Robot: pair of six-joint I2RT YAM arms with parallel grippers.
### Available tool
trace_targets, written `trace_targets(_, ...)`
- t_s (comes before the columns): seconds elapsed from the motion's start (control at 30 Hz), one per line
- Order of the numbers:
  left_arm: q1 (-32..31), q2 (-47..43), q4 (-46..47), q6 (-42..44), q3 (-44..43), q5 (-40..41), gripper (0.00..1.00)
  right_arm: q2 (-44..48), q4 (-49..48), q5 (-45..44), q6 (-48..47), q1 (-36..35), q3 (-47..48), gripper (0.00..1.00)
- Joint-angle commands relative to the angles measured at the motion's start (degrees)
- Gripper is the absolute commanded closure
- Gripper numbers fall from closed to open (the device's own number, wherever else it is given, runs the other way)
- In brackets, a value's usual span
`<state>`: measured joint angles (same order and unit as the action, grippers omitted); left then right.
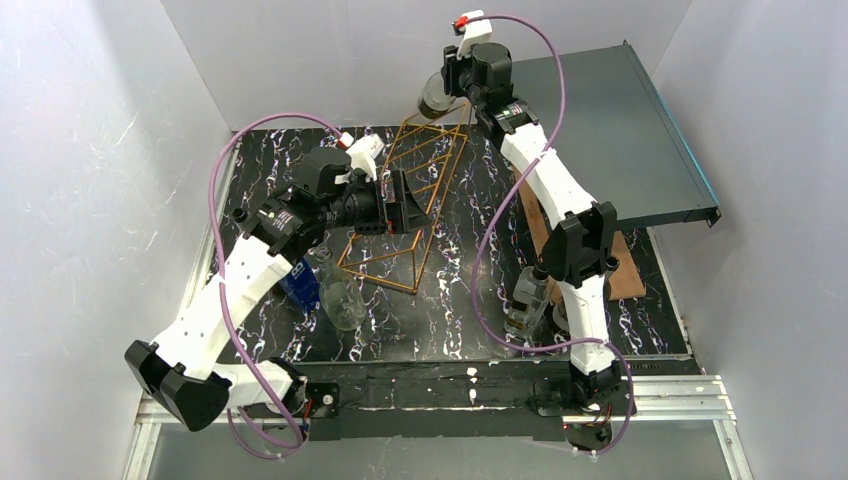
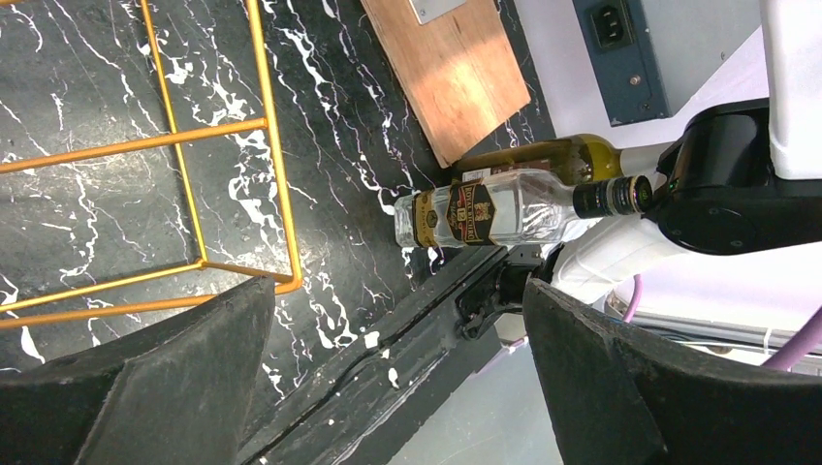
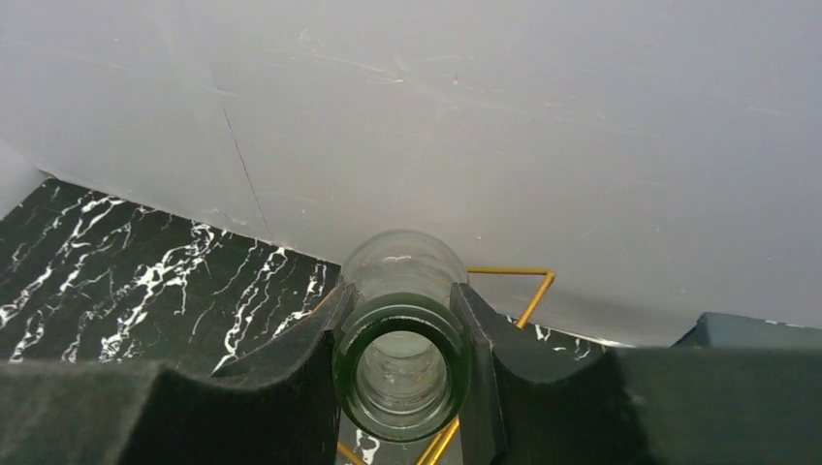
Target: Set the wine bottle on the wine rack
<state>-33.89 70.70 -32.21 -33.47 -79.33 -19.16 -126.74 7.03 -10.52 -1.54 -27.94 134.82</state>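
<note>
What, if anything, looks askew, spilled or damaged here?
Nothing looks spilled or broken. The dark flat box at the far right sits skewed to the table, its near corner jutting past the table's right edge. The wine rack lies diagonally rather than square to the table.

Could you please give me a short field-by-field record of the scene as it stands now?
Task item: wine bottle, clear glass, mouth open
Right gripper: fingers shut on the bottle's neck
Bottle position: at the far end of the wine rack, not yet laid on it
Left gripper: fingers open, holding nothing, beside the rack's near end
Other items: clear labelled bottle, wooden board
</note>
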Motion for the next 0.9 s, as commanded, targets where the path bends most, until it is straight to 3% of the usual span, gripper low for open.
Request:
trace_targets(0.0,-0.21,-2.21,-1.88,1.13,-0.57,1.83,0.01,1.77,-13.27,-0.65,4.82,2.42,4.93,0.99)
trace_targets(0.3,-0.21,-0.81,-2.33,1.05,-0.76,3.30,0.01,-2.32,-13.23,1.23,15.49,5.97,4.86,0.99)
trace_targets(0.87,-1.79,4.77,-2.60,2.45,-4.01,4.41,0.01,4.47,-11.06,0.62,15.30,5.63,-1.89,0.99)
